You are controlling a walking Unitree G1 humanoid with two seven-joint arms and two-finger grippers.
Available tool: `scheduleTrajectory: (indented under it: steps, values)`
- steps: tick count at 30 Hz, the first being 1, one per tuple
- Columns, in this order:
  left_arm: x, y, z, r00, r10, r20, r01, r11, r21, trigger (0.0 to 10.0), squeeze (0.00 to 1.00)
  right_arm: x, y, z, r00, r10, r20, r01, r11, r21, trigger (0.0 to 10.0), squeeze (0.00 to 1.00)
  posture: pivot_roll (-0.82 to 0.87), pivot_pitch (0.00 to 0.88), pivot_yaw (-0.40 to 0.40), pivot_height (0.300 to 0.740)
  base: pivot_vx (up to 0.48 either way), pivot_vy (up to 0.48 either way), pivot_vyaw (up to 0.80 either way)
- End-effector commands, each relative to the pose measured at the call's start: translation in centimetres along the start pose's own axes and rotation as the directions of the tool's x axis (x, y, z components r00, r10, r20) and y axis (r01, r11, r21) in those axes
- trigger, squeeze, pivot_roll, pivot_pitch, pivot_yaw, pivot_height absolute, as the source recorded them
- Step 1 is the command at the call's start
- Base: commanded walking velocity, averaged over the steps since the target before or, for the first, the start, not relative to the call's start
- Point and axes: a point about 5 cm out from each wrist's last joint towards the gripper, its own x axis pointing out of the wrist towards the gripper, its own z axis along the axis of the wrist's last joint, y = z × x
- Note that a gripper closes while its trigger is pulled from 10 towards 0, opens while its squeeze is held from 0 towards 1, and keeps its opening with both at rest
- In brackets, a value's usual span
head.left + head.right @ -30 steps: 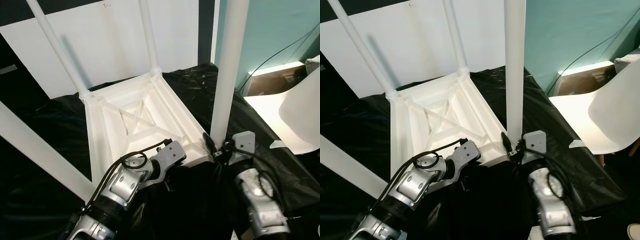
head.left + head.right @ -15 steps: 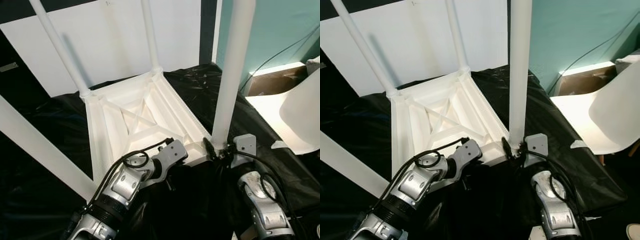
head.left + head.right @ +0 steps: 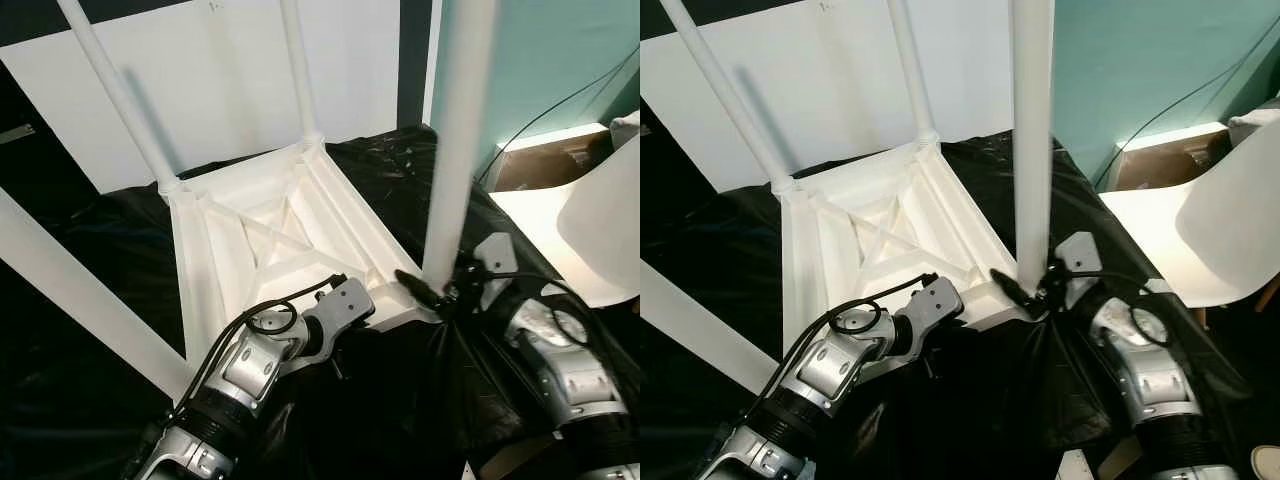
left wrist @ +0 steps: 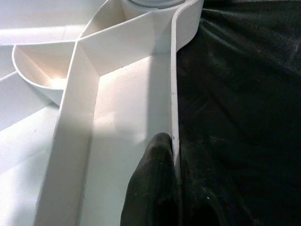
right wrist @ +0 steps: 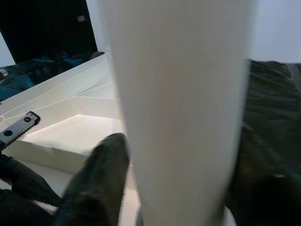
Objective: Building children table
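While the upturned table (image 3: 270, 240) is lying on black sheeting (image 3: 90, 260), three legs are already standing in its corners and the fourth leg (image 3: 1032, 140) is being seated at the near right corner. Since a second ago this leg is standing nearer upright, and the right arm is swinging outward round its foot, which suggests it is being turned or pressed into its socket. Beside it, a white chair (image 3: 1200, 230) is standing well apart. The right pincer (image 3: 1025, 292) is clamped on the leg's base; its wrist view is showing one finger (image 5: 96, 179) against the shaft, a contact too small to judge from the head. The left pincer (image 4: 175, 179) is pinching the table's rim (image 4: 173, 94), a finger on each side, steadying it.
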Motion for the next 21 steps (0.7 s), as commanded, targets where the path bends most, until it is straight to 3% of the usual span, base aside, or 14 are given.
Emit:
scheduleTrajectory:
  steps: [1,6,7,8,10,11,12,15,16,21]
  values:
    - [0.1,-0.1,-3.9,0.991,0.080,-0.112,-0.094,0.988,-0.124,10.0,0.00,0.6,1.3,-0.6,0.994,0.110,-0.017,-0.108,0.992,0.063,0.0,0.00,-0.03,0.000,0.075,0.740,0.000,0.000,0.00]
    - [0.0,-0.1,-3.9,0.990,0.083,-0.113,-0.097,0.987,-0.126,10.0,0.00,0.5,1.7,-0.9,0.997,0.081,-0.019,-0.078,0.989,0.124,0.0,0.00,-0.03,0.000,0.075,0.740,0.000,0.000,0.00]
    - [0.1,0.0,-3.8,0.990,0.084,-0.112,-0.098,0.987,-0.124,10.0,0.00,0.3,1.9,-1.0,0.992,-0.122,0.016,0.121,0.991,0.051,0.0,0.00,-0.03,0.000,0.074,0.740,0.000,0.000,0.00]
    - [0.1,0.0,-3.8,0.990,0.084,-0.112,-0.098,0.987,-0.124,10.0,0.00,0.3,1.9,-1.0,0.992,-0.122,0.016,0.121,0.991,0.051,0.0,0.00,-0.03,0.000,0.074,0.740,0.000,0.000,0.00]
    - [0.1,0.1,-3.7,0.990,0.087,-0.110,-0.100,0.988,-0.121,10.0,0.00,-0.6,2.9,-1.3,0.930,-0.362,0.062,0.363,0.932,-0.013,0.0,0.00,-0.03,0.000,0.074,0.740,0.000,0.000,0.00]
    - [0.1,0.1,-3.7,0.990,0.087,-0.110,-0.100,0.988,-0.121,10.0,0.00,-0.6,2.9,-1.3,0.930,-0.362,0.062,0.363,0.932,-0.013,0.0,0.00,-0.03,0.000,0.074,0.740,0.000,0.000,0.00]
    - [0.1,0.1,-3.6,0.990,0.090,-0.109,-0.103,0.987,-0.120,10.0,0.00,-1.4,3.6,-2.0,0.903,-0.429,0.039,0.429,0.903,-0.005,0.0,0.00,-0.03,0.000,0.074,0.740,0.000,0.000,0.00]
    - [0.1,0.2,-3.6,0.989,0.095,-0.109,-0.108,0.987,-0.120,10.0,0.00,-2.1,4.2,-2.8,0.882,-0.471,-0.009,0.471,0.881,0.038,0.0,0.00,-0.03,0.000,0.070,0.740,0.000,0.000,0.00]
    - [-0.1,0.2,-3.8,0.989,0.093,-0.116,-0.107,0.987,-0.121,10.0,0.00,-2.1,3.6,-2.5,0.844,-0.537,-0.007,0.536,0.840,0.085,0.0,0.00,-0.03,0.000,0.074,0.740,0.000,0.000,0.00]
    - [-0.1,0.0,-4.0,0.989,0.083,-0.123,-0.098,0.988,-0.118,10.0,0.00,-1.3,3.4,-2.1,0.840,-0.542,0.000,0.539,0.835,0.109,0.0,0.00,-0.03,0.000,0.074,0.740,0.000,0.000,0.00]
